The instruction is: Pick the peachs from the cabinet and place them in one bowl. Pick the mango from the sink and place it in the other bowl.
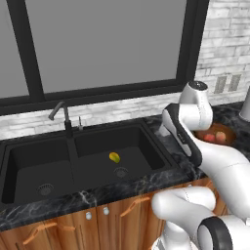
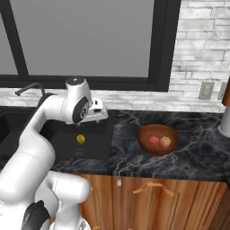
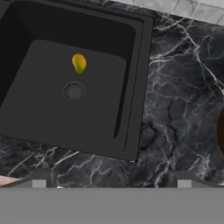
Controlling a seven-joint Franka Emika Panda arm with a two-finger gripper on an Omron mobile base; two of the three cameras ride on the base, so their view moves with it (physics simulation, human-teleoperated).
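Note:
The small yellow-green mango [image 1: 114,156] [image 2: 81,139] [image 3: 78,63] lies on the floor of the right basin of the black sink [image 1: 29,161] [image 3: 43,109], just behind the drain. Two reddish peachs [image 2: 154,141] [image 2: 165,142] [image 1: 210,137] sit in the dark wooden bowl [image 2: 157,152] on the counter to the right. My gripper [image 2: 102,117] [image 3: 111,183] hangs open and empty above the sink's right rim, well above the mango. The other bowl is out of view.
A thin dark faucet [image 1: 61,110] rises behind the divider between the basins. Black marble counter [image 3: 175,109] runs from the sink to the wooden bowl. A pale grey object [image 2: 224,126] stands at the far right. A window and a brick wall lie behind.

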